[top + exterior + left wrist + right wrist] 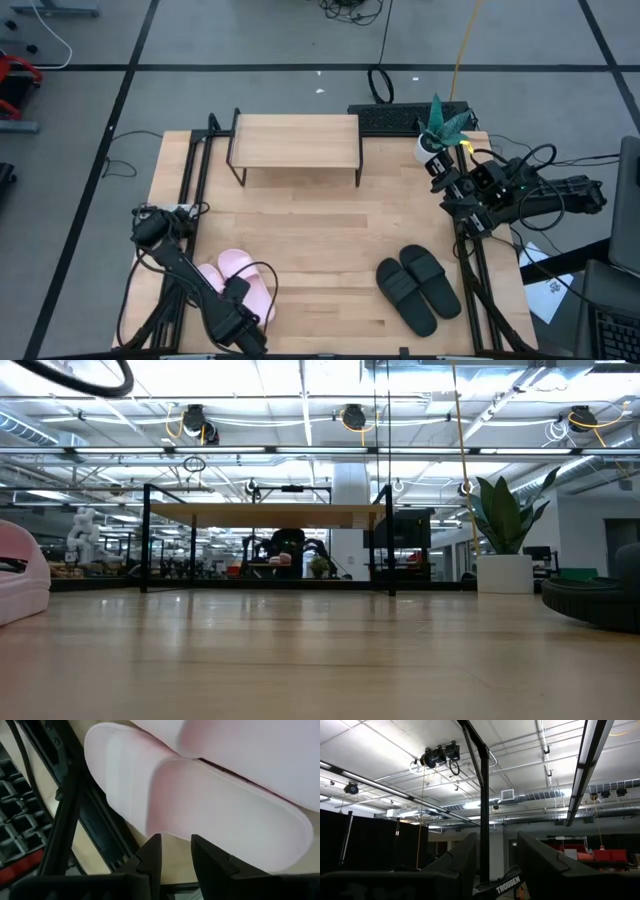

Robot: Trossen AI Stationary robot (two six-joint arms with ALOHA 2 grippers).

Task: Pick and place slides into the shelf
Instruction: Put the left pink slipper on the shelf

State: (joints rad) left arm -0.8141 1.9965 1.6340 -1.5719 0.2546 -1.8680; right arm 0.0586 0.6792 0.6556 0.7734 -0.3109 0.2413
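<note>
My left claw [175, 851] hangs low over the near left corner of the table [320, 230], right at the pink slides [240, 280]. Through its wrist camera I see the two fingers [150, 857] only a narrow gap apart, with nothing between them; their tips sit just short of the edge of the nearer pink slide [210, 805] and I cannot tell whether they touch it. My right claw [492, 862] is parked at the table's right edge, tipped upward toward the ceiling, its fingers spread a little and gripping nothing.

I count four slides: two pink ones lying side by side at the near left, partly under my left arm, and two black slides [418, 288] lying side by side at the near right, angled across the boards. All four are on the tabletop. There is one shelf [295, 140], standing at the far middle of the table, well apart from both pairs, its plank top bare. One potted plant [440, 128] stands at the far right corner.
</note>
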